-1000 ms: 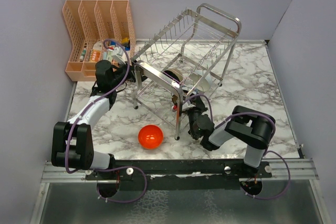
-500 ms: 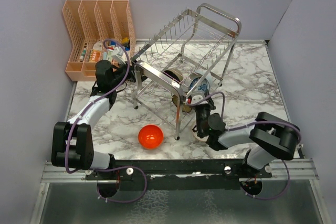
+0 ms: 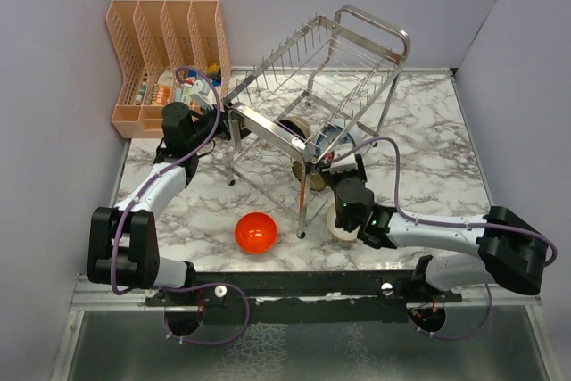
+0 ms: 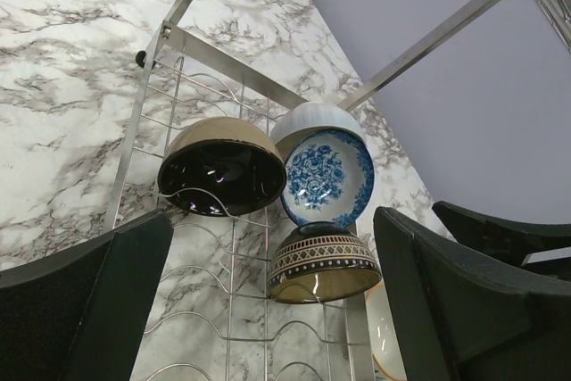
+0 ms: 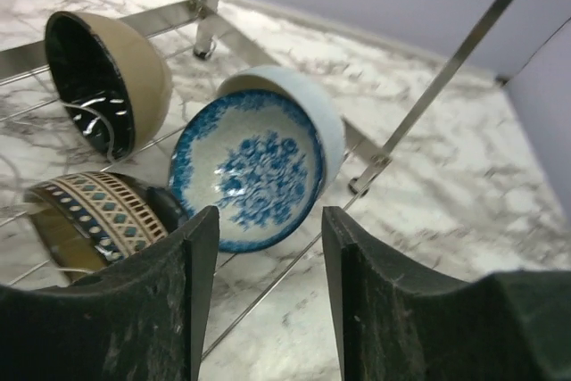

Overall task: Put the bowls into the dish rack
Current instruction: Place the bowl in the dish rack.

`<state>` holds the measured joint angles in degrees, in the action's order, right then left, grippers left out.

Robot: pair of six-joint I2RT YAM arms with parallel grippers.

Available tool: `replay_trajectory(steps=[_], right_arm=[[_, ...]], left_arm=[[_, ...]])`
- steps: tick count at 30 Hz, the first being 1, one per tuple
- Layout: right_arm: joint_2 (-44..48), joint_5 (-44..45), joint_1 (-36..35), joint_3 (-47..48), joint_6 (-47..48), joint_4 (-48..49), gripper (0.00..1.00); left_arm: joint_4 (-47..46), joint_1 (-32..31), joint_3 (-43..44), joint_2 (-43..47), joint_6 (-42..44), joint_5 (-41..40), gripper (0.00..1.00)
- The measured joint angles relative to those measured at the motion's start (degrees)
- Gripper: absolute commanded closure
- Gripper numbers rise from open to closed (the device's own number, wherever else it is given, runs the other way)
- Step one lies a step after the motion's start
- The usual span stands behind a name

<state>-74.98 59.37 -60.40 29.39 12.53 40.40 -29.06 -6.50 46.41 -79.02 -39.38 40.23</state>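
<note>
Blue-patterned bowl (image 5: 245, 167) now resting on edge in dish rack (image 3: 268, 134) lower tier, frame centre, beside dark-lined bowl (image 5: 103, 82). Right gripper (image 5: 266, 220) backing off after release, fingers parted, carrying nothing. Left gripper (image 4: 272, 220) gaping wide, empty. Red-orange bowl (image 3: 255, 232) waiting lower centre, likely next.

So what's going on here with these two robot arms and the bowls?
Two robot arms are loading bowls into a steel dish rack. At least three bowls sit in its lower tier: a blue-patterned bowl, a tan bowl with a dark inside, and a band-patterned bowl. The right hand is open and empty, pointed at the blue-patterned bowl. The left hand is open at the rack's other end. A red-orange bowl sits on the table.
</note>
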Motion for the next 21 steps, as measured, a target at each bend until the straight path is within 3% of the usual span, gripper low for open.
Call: replay_trajectory(steps=[6,13,21], right_arm=[[2.4,-0.1,0.0,8.9,-20.6,-30.2,0.4],[2.6,-1.2,0.1,17.3,-46.8,-60.2,0.4],[4.7,-5.8,0.6,14.7,-60.8,-70.0,0.41]], left_arm=[[-0.1,0.0,0.0,0.0,0.0,0.0,0.01],[-0.7,0.0,0.0,0.0,0.0,0.0,0.01],[-0.9,0.0,0.0,0.0,0.0,0.0,0.01]])
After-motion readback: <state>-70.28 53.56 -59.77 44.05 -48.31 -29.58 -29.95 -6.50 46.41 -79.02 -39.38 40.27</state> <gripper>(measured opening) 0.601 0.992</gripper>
